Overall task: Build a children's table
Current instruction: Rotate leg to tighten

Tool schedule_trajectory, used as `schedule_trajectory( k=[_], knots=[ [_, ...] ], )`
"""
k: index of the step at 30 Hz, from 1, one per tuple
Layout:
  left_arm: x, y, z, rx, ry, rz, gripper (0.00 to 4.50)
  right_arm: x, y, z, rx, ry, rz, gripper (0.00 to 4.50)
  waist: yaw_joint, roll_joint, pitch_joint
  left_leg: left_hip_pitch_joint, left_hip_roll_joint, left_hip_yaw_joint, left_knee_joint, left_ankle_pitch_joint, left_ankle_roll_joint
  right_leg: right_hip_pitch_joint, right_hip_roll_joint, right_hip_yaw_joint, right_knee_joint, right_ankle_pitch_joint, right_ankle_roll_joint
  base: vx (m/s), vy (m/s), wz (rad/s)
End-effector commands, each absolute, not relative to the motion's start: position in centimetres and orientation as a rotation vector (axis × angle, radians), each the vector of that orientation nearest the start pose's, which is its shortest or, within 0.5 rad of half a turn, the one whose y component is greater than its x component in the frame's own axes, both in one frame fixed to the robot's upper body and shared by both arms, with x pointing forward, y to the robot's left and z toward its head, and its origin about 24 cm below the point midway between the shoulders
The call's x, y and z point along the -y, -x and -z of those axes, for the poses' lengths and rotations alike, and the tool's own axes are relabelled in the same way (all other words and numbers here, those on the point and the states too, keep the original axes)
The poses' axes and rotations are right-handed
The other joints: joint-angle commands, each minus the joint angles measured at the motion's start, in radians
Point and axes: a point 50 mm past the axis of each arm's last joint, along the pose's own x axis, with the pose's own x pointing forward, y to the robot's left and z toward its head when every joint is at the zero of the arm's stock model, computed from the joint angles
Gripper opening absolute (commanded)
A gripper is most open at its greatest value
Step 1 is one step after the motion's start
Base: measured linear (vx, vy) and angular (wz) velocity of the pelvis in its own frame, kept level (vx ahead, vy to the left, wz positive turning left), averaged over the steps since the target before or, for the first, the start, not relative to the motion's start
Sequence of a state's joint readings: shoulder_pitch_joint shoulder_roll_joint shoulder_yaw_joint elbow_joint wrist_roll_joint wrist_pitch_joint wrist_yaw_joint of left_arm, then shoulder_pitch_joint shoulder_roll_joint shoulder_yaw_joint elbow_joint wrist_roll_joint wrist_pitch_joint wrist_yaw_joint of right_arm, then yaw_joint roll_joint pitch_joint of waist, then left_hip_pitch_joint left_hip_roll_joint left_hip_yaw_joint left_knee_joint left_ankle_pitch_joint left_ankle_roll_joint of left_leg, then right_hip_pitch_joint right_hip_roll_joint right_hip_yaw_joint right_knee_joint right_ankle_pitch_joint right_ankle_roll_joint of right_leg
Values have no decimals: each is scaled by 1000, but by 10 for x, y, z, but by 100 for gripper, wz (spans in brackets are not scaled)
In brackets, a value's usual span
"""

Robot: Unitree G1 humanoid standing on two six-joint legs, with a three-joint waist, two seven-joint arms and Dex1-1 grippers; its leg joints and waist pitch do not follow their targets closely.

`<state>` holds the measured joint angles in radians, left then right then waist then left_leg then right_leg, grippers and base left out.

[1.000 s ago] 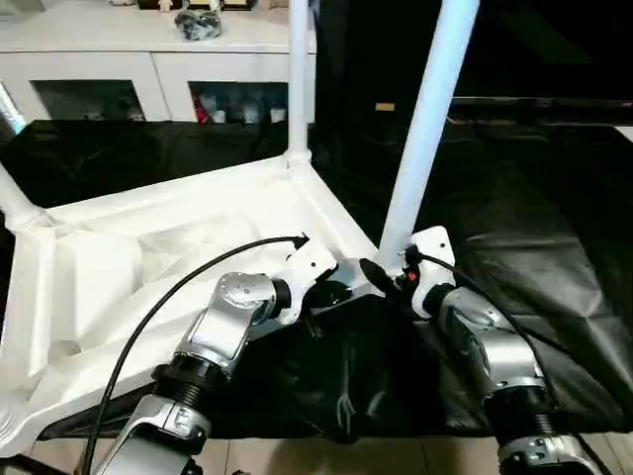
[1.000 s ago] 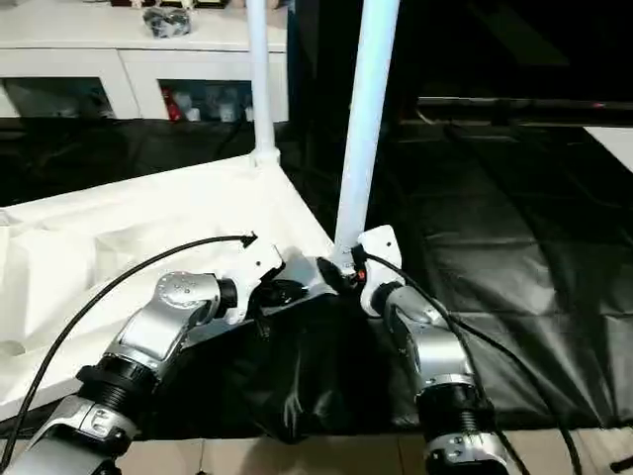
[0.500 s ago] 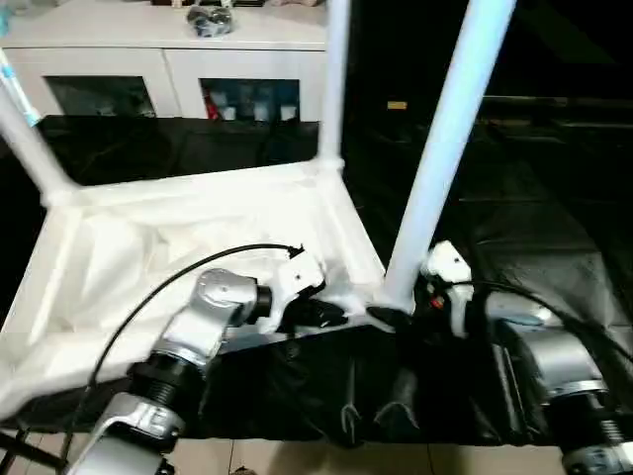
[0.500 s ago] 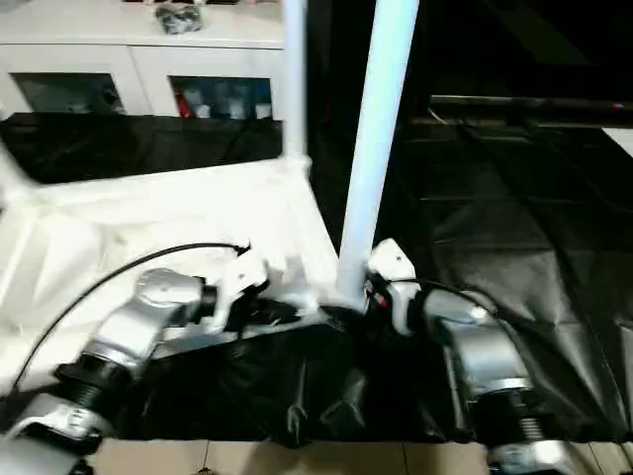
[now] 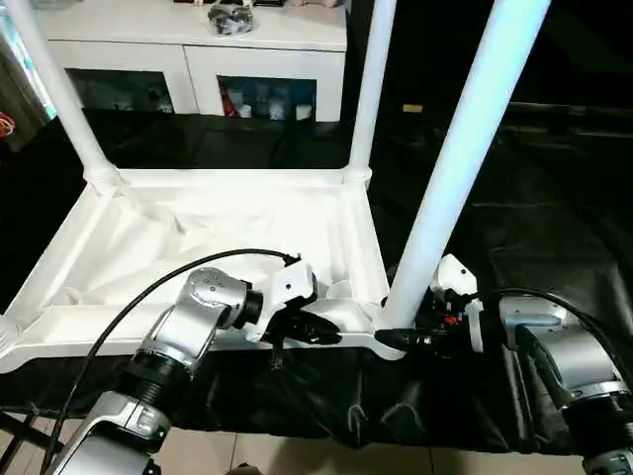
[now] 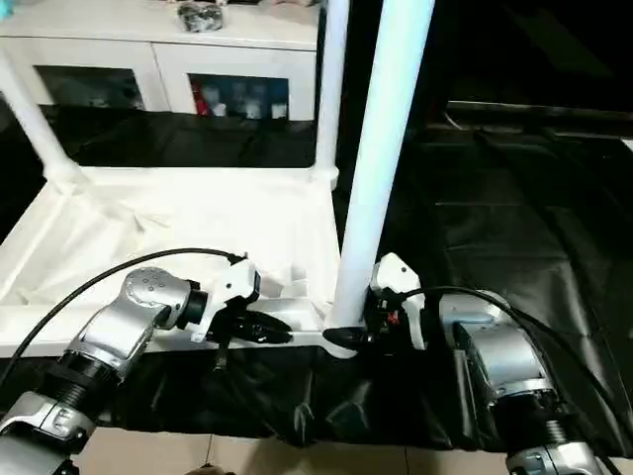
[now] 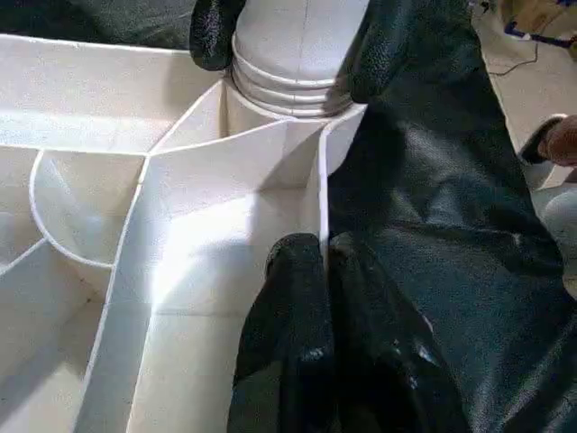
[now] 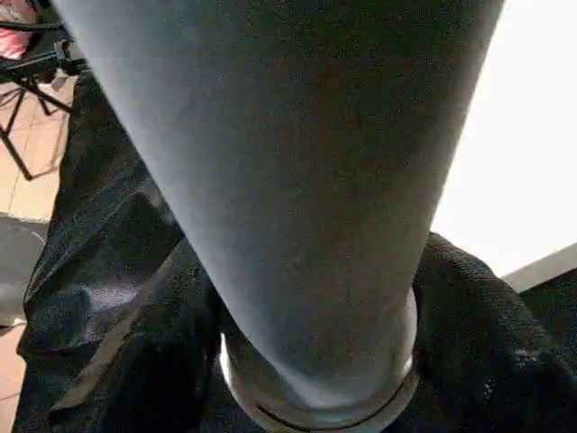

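The white children's table (image 5: 227,223) lies upside down on a black cloth, ribbed underside up. Three legs stand in its corner sockets: the thick near right leg (image 5: 457,168), the far right leg (image 5: 370,89) and the far left leg (image 5: 57,94). My left gripper (image 5: 318,332) is shut on the table's near rim, its fingers (image 7: 297,271) pinching the thin wall close to the corner socket. My right gripper (image 5: 398,339) is shut around the base of the near right leg, where its fingers (image 7: 212,27) press either side of the ribbed collar. The leg (image 8: 297,180) looms close in the right wrist view.
A white cabinet (image 5: 198,45) with glass doors stands behind the table. Black cloth (image 5: 554,208) covers the surface to the right and hangs over the front edge, with tiled floor (image 5: 297,460) below. A black cable (image 5: 148,297) arcs over my left forearm.
The view has shifted, and the table now sits squarer to me with its near rim level across the picture; the far left leg has come into sight. Both grippers keep their hold.
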<state>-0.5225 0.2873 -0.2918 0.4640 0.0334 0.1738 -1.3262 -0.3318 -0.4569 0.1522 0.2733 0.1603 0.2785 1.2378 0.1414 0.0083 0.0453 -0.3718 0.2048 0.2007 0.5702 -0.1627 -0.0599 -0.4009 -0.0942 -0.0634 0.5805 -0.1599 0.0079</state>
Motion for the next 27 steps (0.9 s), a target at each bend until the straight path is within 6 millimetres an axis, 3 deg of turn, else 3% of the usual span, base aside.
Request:
schedule_trajectory(
  k=[1, 6, 7, 9, 11, 12, 17, 21, 24, 25, 27],
  knots=[
    [-83, -292, -54, -383, -323, 1569, 0, 136, -264, -49, -404, 110, -1458, 269, -6, -17, -60, 17, 31, -12, -62, -230, 47, 38, -51, 36, -59, -276, -201, 0, 0, 0],
    [-78, -296, -55, -364, -290, 1507, 0, 133, -261, -44, -394, 80, -1402, 265, -7, -7, -57, 21, 32, -13, -65, -270, 34, 35, -51, 36, -66, -312, -194, 0, 0, 0],
    [-77, -297, -55, -363, -282, 1493, 0, 132, -261, -43, -384, 78, -1388, 264, -8, -9, -56, 22, 32, -14, -67, -282, 27, 34, -51, 36, -68, -325, -190, 0, 0, 0],
    [-71, -302, -56, -343, -286, 1426, 0, 127, -267, -40, -362, 48, -1269, 264, -10, -7, -53, 21, 32, -15, -70, -302, 20, 33, -52, 36, -72, -355, -183, 0, 0, 0],
    [-67, -305, -57, -332, -277, 1383, 0, 123, -273, -37, -355, 32, -1182, 264, -18, -9, -53, 22, 27, -21, -73, -335, -4, 34, -54, 32, -79, -424, -162, 0, 0, 0],
    [-60, -309, -59, -319, -258, 1310, 0, 117, -281, -32, -350, 22, -1056, 264, -23, -7, -53, 25, 27, -23, -75, -350, -11, 33, -56, 31, -83, -455, -148, 0, 0, 0],
    [-45, -311, -61, -301, -229, 1208, 0, 96, -298, -27, -339, -35, -841, 263, -57, -9, -53, 23, 21, -29, -75, -379, -18, 29, -55, 25, -96, -525, -116, 0, 0, 0],
    [-38, -310, -61, -296, -214, 1182, 0, 85, -306, -29, -331, -70, -735, 263, -66, -7, -54, 19, 20, -30, -76, -368, -17, 29, -54, 26, -94, -509, -116, 0, 0, 0],
    [-30, -306, -61, -292, -211, 1194, 0, 74, -308, -35, -292, -127, -735, 263, -64, -10, -57, 19, 21, -25, -75, -347, -2, 29, -51, 31, -87, -436, -135, 0, 0, 0],
    [-29, -305, -61, -290, -212, 1198, 0, 73, -308, -36, -285, -145, -740, 319, -63, -9, -58, 18, 22, -25, -75, -338, 0, 31, -50, 31, -85, -419, -138, 0, 0, 0],
    [-28, -305, -61, -291, -224, 1205, 0, 73, -308, -38, -279, -148, -757, 333, -62, -8, -59, 16, 22, -22, -74, -314, 6, 33, -48, 33, -79, -353, -155, 0, 0, 0]
  ],
)
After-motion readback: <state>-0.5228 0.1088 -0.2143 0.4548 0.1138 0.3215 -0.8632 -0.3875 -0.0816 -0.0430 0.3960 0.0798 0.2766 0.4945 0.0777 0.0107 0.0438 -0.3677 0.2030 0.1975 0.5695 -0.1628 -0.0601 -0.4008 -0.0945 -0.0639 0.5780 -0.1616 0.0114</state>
